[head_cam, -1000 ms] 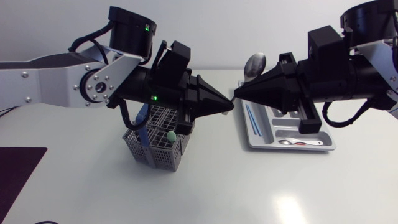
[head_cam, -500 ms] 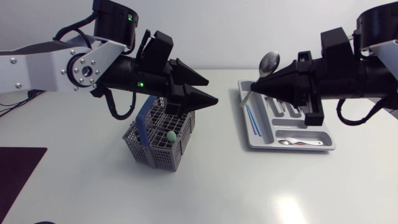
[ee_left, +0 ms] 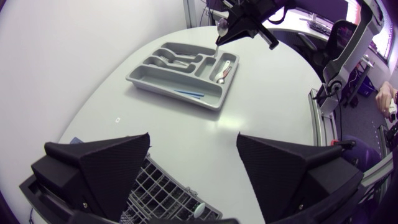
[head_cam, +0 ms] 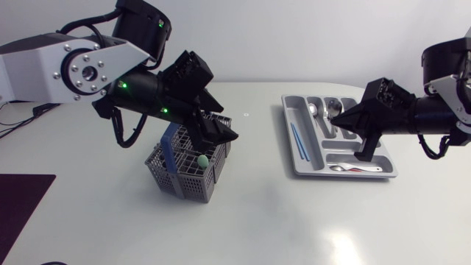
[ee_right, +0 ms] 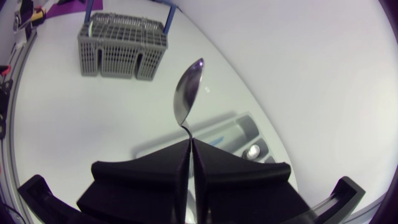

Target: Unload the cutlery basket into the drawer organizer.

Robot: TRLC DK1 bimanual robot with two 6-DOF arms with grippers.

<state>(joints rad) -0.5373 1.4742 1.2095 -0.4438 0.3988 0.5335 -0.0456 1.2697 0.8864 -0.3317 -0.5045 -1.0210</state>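
My right gripper (ee_right: 189, 140) is shut on the handle of a metal spoon (ee_right: 186, 96), whose bowl points away from the fingers. In the head view that gripper (head_cam: 333, 118) hangs over the back compartments of the grey drawer organizer (head_cam: 309, 168). My left gripper (head_cam: 227, 135) stands open with nothing between its fingers, tilted down just above the grey cutlery basket (head_cam: 184, 180) with its blue handle (head_cam: 171, 151). A green-tipped utensil (head_cam: 202, 160) stands in the basket. In the left wrist view the basket (ee_left: 161, 193) lies under the open fingers, and the held spoon (ee_left: 221, 28) is above the organizer (ee_left: 140, 78) far ahead.
The organizer holds blue sticks (head_cam: 298, 140) in its long left slot, a spoon (head_cam: 353, 168) in the front slot and more cutlery at the back. A dark purple mat (head_cam: 22, 199) lies at the table's left edge. Bare table separates basket and organizer.
My left gripper opened, let go of the spoon and swung back down over the basket. My right gripper, shut on the spoon, drew back to the right and lowered over the organizer.
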